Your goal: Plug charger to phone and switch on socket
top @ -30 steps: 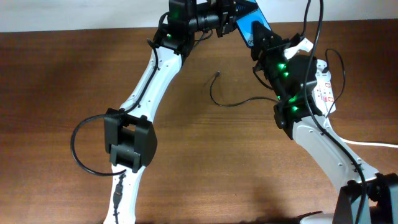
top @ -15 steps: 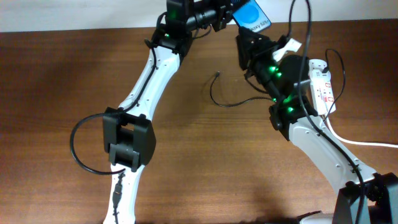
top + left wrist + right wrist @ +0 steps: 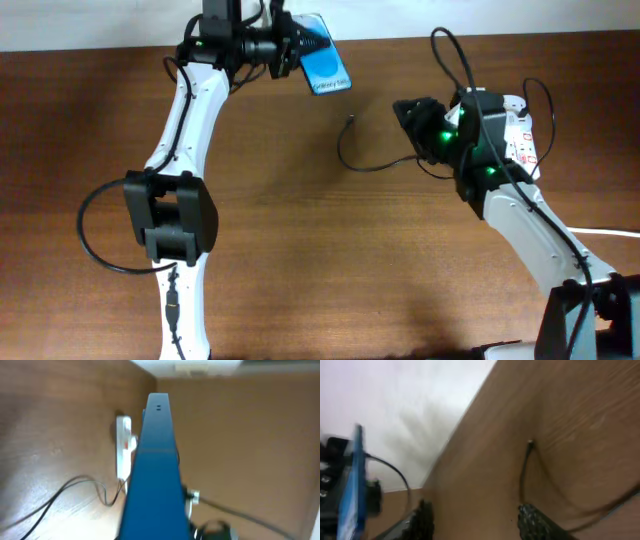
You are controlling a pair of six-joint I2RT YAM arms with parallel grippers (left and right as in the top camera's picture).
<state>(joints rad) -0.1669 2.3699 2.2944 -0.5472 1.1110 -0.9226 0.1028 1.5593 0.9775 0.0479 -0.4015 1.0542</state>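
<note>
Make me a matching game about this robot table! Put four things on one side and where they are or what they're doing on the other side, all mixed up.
Things:
1. the phone
2. the charger
3. the socket
4. the right gripper

Places or states:
A. lying loose on the brown table, its tip plugged into nothing
B. open, holding nothing
C. held up off the table by the left gripper
D. white, at the right side of the table, partly hidden by the right arm

Right pairs: 1-C, 2-A, 3-D, 4-B.
</note>
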